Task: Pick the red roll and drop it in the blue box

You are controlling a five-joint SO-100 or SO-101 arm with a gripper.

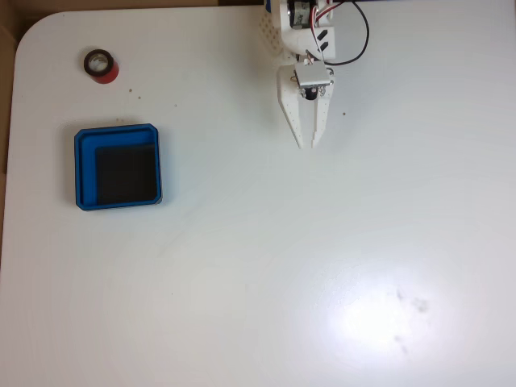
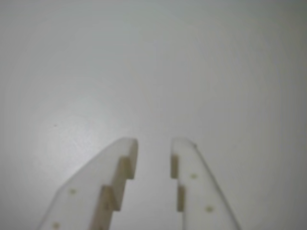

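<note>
The red roll (image 1: 101, 65) stands upright near the table's far left corner in the fixed view, its dark ring top facing up. The blue box (image 1: 118, 166), a shallow square tray with a black floor, lies just below the roll in that view and holds nothing. My white gripper (image 1: 307, 144) hangs over bare table at the top centre, well to the right of both, pointing down the picture. In the wrist view the gripper (image 2: 152, 146) is open by a narrow gap, with plain white table showing between its fingers.
The white table (image 1: 266, 266) stretches wide below and to the right of the gripper. Its rounded left corner and left edge run close to the roll and the box. Black and red cables loop at the arm's base (image 1: 355, 36).
</note>
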